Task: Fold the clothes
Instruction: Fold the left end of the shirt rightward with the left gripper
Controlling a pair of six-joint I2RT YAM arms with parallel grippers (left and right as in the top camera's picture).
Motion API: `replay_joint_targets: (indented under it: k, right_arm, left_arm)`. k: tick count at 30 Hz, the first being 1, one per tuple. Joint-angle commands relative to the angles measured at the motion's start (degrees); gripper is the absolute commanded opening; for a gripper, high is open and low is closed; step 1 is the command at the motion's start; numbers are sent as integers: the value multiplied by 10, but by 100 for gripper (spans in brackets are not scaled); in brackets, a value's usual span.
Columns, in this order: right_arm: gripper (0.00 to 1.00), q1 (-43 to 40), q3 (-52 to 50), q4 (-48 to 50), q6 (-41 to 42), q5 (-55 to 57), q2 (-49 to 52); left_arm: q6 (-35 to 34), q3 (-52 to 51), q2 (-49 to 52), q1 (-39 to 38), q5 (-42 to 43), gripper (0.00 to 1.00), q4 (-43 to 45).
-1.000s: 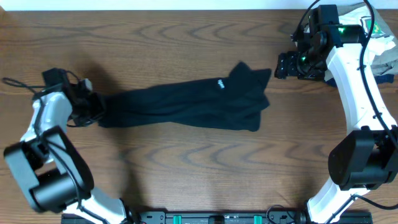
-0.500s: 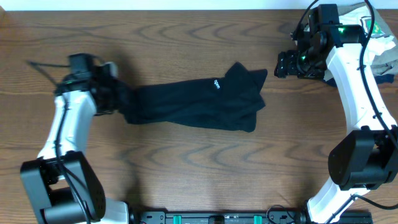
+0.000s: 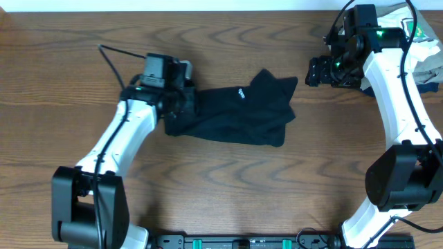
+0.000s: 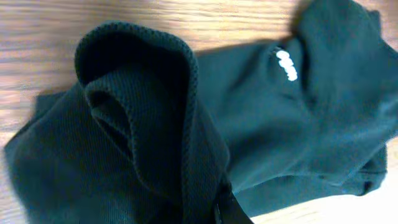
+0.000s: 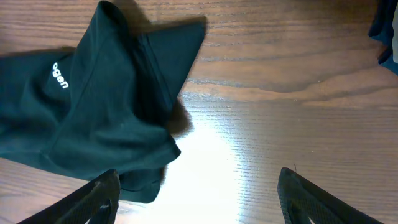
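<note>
left pincer (image 3: 181, 98): clamped tight on the left end of the black polo shirt (image 3: 239, 114), fabric bunched up in its grip.
black polo shirt: crumpled on the table (image 3: 208, 187), stretching rightward from the left pincer; white logo (image 3: 242, 93) faces up.
right pincer (image 3: 313, 72): jaws wide apart, holding nothing, just right of the shirt's far corner.

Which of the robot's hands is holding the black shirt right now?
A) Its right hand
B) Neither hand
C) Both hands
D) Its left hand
D: the left hand is shut on a bunched edge of the black polo shirt, while the right hand stands open near the shirt's other end, gripping nothing.
</note>
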Motion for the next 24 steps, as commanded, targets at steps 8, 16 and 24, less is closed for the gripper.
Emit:
replay_joint_targets:
  k: [8, 16, 24]
  right_arm:
    - [79, 2, 6, -1, -10, -5, -3]
    - [79, 2, 6, -2, -10, -5, -3]
    - [79, -7, 5, 9, 41, -10, 6]
  left_arm:
    - [-22, 7, 50, -75, 4, 6, 23]
    - [-40, 7, 59, -106, 4, 14, 71]
    - [-42, 8, 56, -114, 4, 98, 70]
